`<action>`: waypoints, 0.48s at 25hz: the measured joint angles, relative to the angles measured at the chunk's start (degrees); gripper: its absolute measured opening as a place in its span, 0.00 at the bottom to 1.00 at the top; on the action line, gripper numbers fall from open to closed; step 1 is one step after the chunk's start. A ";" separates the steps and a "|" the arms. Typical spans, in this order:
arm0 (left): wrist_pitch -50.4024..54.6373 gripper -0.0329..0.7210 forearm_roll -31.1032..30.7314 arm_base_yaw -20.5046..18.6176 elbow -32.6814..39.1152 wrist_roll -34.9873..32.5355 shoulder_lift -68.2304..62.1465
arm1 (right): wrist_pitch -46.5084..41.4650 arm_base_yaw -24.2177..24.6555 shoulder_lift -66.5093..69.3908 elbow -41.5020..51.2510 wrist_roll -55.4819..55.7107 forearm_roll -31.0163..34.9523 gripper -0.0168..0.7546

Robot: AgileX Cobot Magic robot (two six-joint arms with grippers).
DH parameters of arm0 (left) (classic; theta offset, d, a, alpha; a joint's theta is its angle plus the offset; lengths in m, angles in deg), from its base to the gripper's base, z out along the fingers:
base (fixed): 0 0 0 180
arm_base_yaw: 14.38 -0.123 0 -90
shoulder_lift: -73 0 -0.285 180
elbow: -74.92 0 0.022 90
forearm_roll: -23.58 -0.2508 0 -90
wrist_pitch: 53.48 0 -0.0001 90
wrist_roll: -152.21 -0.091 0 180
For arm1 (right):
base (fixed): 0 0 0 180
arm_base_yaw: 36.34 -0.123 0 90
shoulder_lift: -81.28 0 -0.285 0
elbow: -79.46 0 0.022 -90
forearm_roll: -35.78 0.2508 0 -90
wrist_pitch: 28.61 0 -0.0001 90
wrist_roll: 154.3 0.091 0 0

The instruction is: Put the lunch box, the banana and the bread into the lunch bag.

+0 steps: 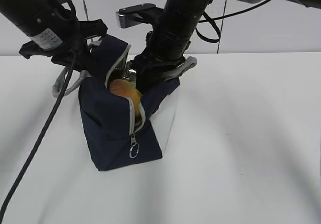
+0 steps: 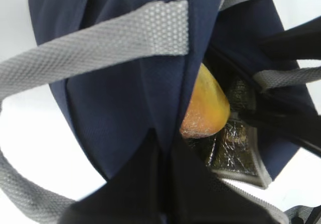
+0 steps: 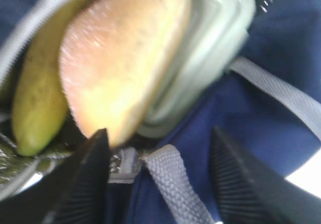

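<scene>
Navy fabric bag (image 1: 118, 133) upright on white worktop (image 1: 241, 133), mouth held wide. Inside: bread (image 3: 120, 63) on top, banana (image 3: 35, 103) beside it, green-lidded box (image 3: 205, 48) against it. Right tool (image 3: 160, 179) over the opening, jaws apart, gripping nothing; grey handle (image 3: 175, 189) between them. Left tool (image 2: 165, 194) clenched on the bag's flap edge. All three items apparently in. Next: close right tool on the bag's edge by that handle; keep left pinch steady so the bag does not tip.

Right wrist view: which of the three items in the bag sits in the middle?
The bread, golden-brown, lies between the yellow banana on its left and the green-lidded lunch box on its right.
</scene>
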 joint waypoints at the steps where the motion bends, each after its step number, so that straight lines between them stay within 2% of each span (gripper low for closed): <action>1: 0.00 0.04 0.00 0.00 0.00 0.00 0.00 | -0.23 0.00 0.00 0.00 1.19 -1.38 0.55; 3: 0.00 0.04 0.00 0.00 0.00 0.00 0.00 | -0.68 0.00 0.00 0.00 3.25 -4.03 0.38; 5: -0.05 0.04 0.05 0.00 0.00 0.00 0.00 | -1.09 0.00 0.00 0.00 4.35 -5.65 0.15; 6: -0.05 0.04 0.05 0.00 0.00 0.00 0.00 | -1.19 0.00 0.00 0.00 4.48 -5.91 0.09; 12: -0.05 0.04 0.05 0.00 0.00 0.00 0.00 | -1.20 0.00 -0.24 0.00 4.95 -6.41 0.05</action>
